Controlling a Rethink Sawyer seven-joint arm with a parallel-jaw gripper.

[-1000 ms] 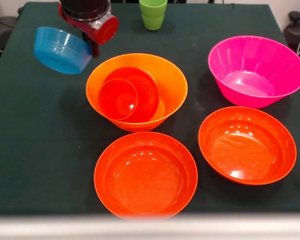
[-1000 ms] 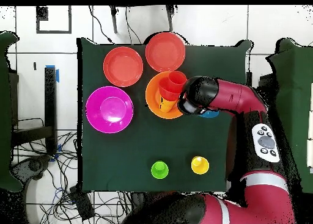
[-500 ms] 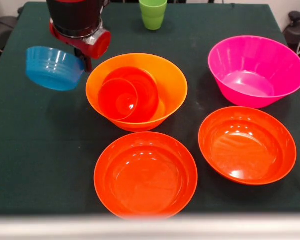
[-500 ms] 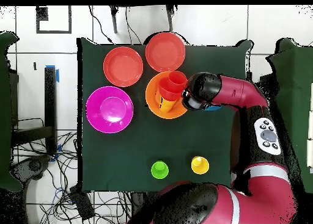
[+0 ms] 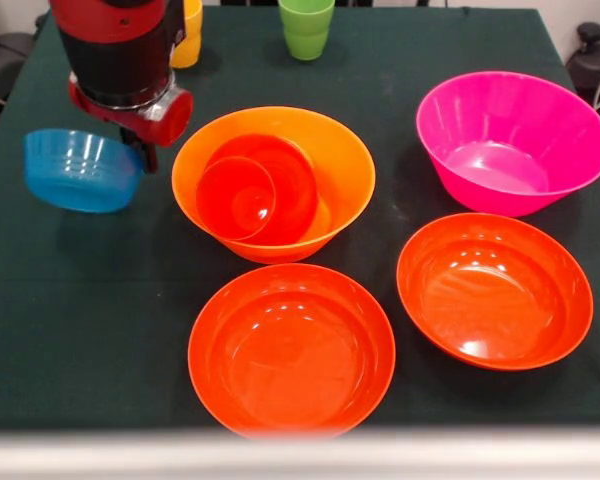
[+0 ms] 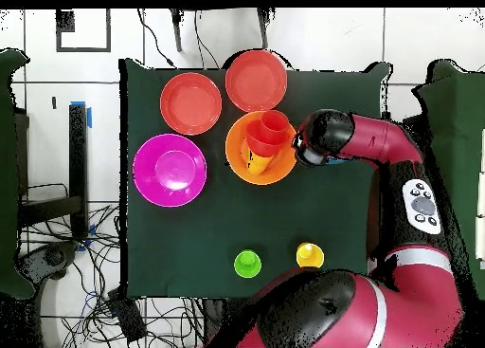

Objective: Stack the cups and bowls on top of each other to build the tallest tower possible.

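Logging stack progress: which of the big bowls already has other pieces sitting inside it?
The large orange bowl in the middle. It holds red-orange pieces nested inside, while the magenta-pink bowl and the two wide red-orange bowls are empty.

Red and black arm (image 5: 120, 50) reaching down from above, tool (image 5: 140, 155) finger state unclear

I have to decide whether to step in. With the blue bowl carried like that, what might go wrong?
The small blue bowl hangs tilted beside the gripper, apparently held only by its rim, so it may slip. The arm is close to the large orange bowl and might knock it and the red-orange pieces nested inside.
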